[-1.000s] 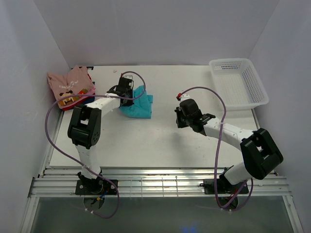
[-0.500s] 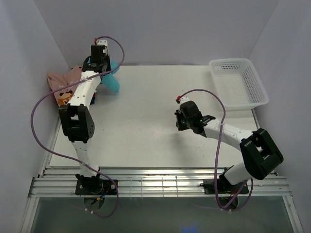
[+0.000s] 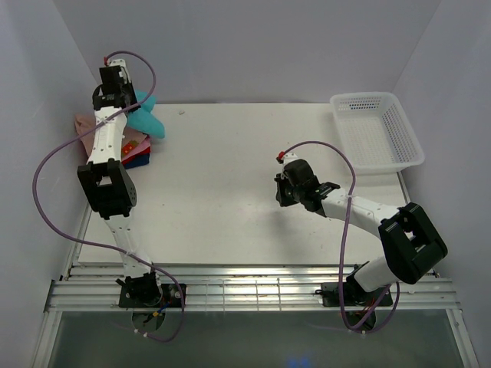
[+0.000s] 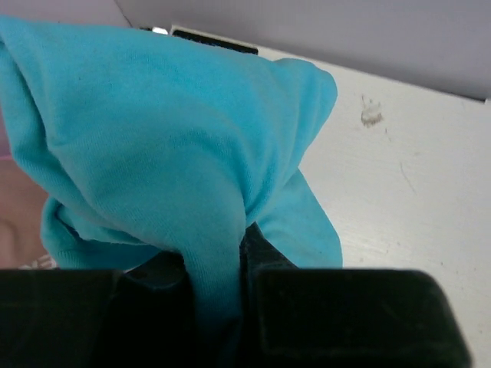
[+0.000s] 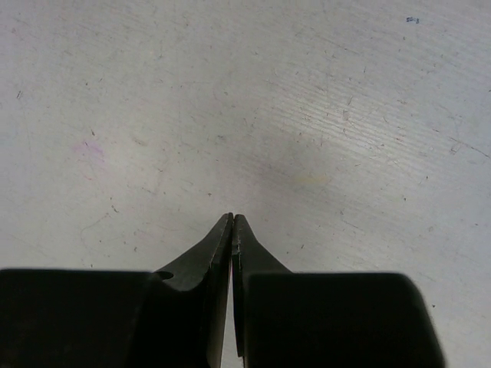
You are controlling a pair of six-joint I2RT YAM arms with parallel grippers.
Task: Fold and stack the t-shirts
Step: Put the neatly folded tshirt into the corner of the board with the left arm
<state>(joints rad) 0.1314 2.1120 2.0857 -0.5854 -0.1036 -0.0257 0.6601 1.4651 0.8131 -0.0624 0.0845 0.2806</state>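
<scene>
Cloth this soft and light sags: the teal t-shirt (image 3: 147,121) hangs bunched at upper left by the folded stack (image 3: 132,151), pinched in the left tool (image 4: 218,264). The right tool (image 5: 232,226) is closed, empty. Better hold: a folded edge.

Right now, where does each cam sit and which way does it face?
Top external: above and behind the bases, looking down on the table; both arms show whole.
Left wrist: on the left arm, looking along the left gripper, shut on the teal t-shirt.
Right wrist: faces the table; shut right gripper shows.
Shared: top and left wrist both see the teal t-shirt.
</scene>
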